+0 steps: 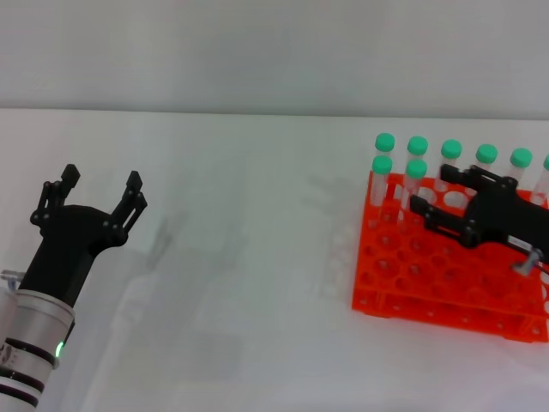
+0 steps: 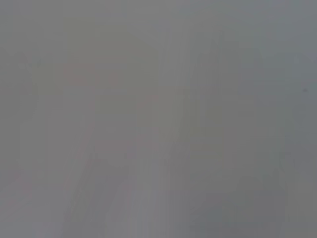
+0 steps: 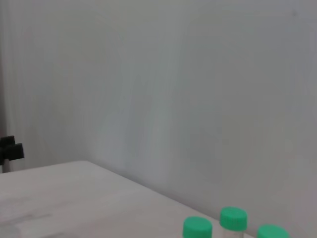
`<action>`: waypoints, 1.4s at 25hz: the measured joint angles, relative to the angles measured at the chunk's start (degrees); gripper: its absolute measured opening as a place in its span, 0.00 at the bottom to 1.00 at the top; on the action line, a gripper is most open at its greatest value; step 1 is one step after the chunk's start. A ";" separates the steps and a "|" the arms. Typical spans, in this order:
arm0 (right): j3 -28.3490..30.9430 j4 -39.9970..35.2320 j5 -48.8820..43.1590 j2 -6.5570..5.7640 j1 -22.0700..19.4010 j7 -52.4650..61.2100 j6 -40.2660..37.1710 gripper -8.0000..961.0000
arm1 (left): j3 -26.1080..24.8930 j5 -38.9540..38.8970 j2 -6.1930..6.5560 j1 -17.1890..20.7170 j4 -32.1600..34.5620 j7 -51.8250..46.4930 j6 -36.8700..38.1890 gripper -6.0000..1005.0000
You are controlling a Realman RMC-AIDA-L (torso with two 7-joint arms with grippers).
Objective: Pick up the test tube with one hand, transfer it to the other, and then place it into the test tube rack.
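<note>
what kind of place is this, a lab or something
Probably a lab-style test bench, though staged for robot practice. An orange-red test tube rack holding green-capped tubes sits on a plain white table against a bare wall, with the right gripper working over it.

pretty plain setup tbh, just a white table [image 1: 240,283] with some faint grey smudges near the middle, a pale grey wall [image 1: 257,51] running behind it, and a row of green-capped tubes [image 1: 486,156] standing at the back right.

Head view looks down, right wrist low (sharing green caps [image 1: 418,145]), left wrist blank.
</note>
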 joint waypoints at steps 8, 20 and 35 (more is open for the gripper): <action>1.55 -6.18 6.67 -0.54 -11.56 -0.10 7.42 0.74 | -0.32 -0.01 0.06 -0.21 -0.07 0.00 0.14 0.88; 28.79 8.83 25.92 -0.33 -16.45 -13.92 5.87 0.89 | -0.24 0.04 0.18 -1.16 0.11 0.00 0.54 0.88; 29.63 11.20 25.91 -0.12 -14.92 -14.39 2.65 0.89 | -0.18 0.22 0.18 -1.05 0.12 -4.45 0.91 0.88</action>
